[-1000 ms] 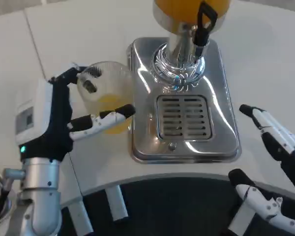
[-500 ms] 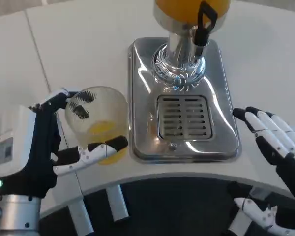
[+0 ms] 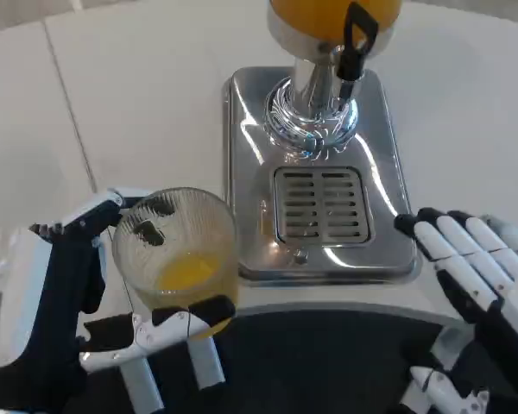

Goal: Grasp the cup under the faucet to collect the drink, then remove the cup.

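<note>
Near the table's front edge, left of the dispenser's drip tray (image 3: 388, 259), my left hand (image 3: 65, 319) holds the cup (image 3: 177, 259) between thumb and fingers wrapped round its ribbed wall, orange drink pooled at the bottom. My right hand (image 3: 479, 276) waits beside the tray, fingers spread and holding nothing. I judge the risk to be tilt: with the cup partly past the table's edge, a slipping thumb could spill it.

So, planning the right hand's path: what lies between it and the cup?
In the head view, the dispenser's drip tray lies between the cup, held by the left robot hand, and the right robot hand.
</note>
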